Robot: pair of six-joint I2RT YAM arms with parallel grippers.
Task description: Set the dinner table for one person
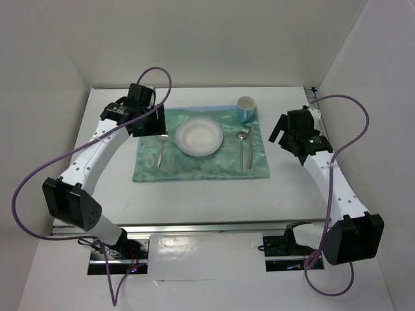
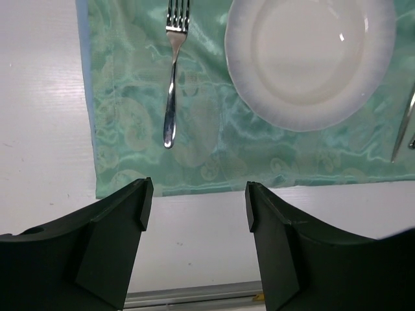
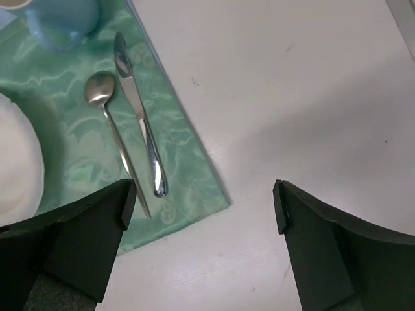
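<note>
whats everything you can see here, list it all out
dinner table: 1, white, under everything
placemat: 1, green marbled, middle of the table
plate: 1, white, centre of the placemat
fork: 1, silver, on the placemat left of the plate
spoon: 1, silver, on the placemat right of the plate
knife: 1, silver, just outside the spoon
cup: 1, light blue, far right corner of the placemat
cables: 2, purple, one looping off each arm
arms: 2, white with black joints, either side of the placemat
left end effector: 1, black, open, empty
right end effector: 1, black, open, empty
</note>
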